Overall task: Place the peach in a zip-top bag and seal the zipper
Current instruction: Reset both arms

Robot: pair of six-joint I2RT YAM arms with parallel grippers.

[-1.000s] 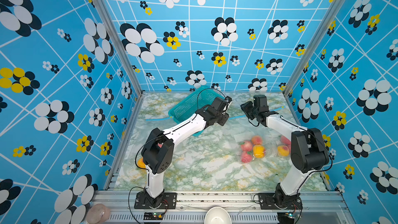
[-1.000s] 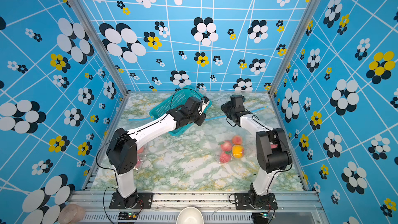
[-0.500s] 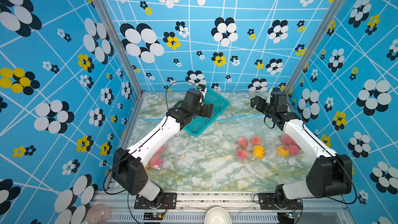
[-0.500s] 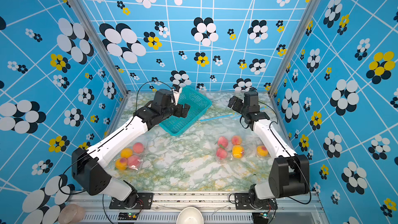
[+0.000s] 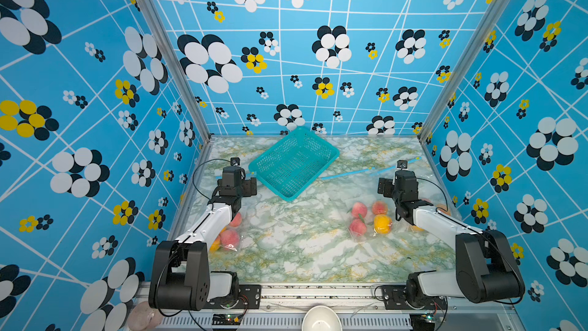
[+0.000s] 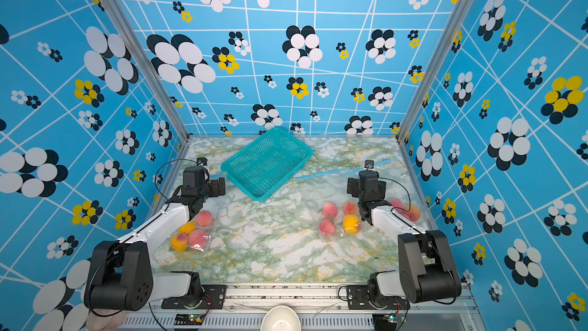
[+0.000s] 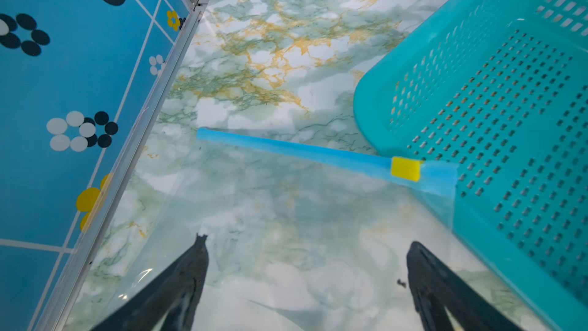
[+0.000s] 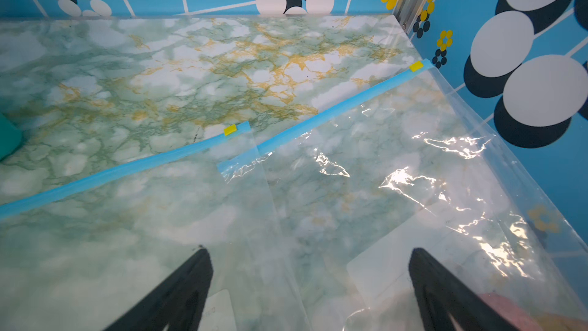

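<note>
no loose peach shows: the peaches (image 5: 359, 210) lie in clear bags (image 8: 366, 141) on the counter (image 5: 286, 249), one bag by the left arm, two by the right, basket (image 5: 294, 162) empty. a blue zipper (image 7: 286, 149) lies just ahead of each gripper, its long axis crosswise to the reach, slider (image 7: 405, 168) at the end, seemingly shut. left gripper (image 7: 305, 243) and right gripper (image 8: 307, 251) stand wide apart, holding nothing.
</note>
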